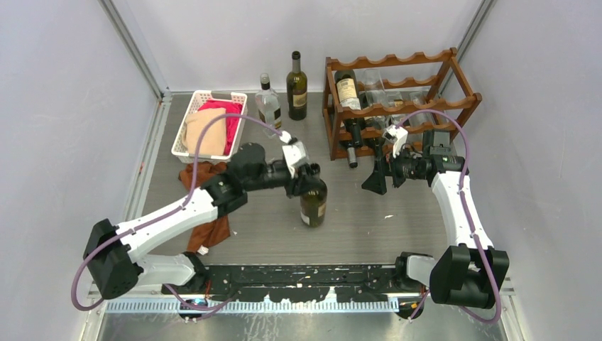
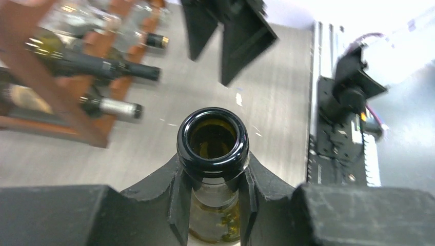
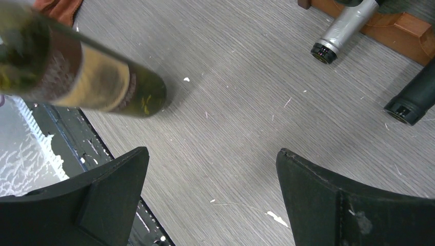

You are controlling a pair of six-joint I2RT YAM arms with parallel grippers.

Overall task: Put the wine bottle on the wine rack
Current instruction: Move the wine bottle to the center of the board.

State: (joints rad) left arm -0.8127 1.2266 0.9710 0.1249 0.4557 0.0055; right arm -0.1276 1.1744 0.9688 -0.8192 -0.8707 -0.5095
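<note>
One wine bottle (image 1: 313, 204) being held
Left gripper (image 1: 307, 175) is clamping its neck; right gripper (image 1: 375, 179) is hovering wide open, empty.

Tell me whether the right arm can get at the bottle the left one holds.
Probably yes: the open right gripper faces the bottle, nothing standing between; the left gripper clamps only its neck.

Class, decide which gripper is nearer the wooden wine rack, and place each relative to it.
Right. The right gripper hangs open just in front of the wine rack; the left gripper sits farther out, front-left of it, shut on the wine bottle.
</note>
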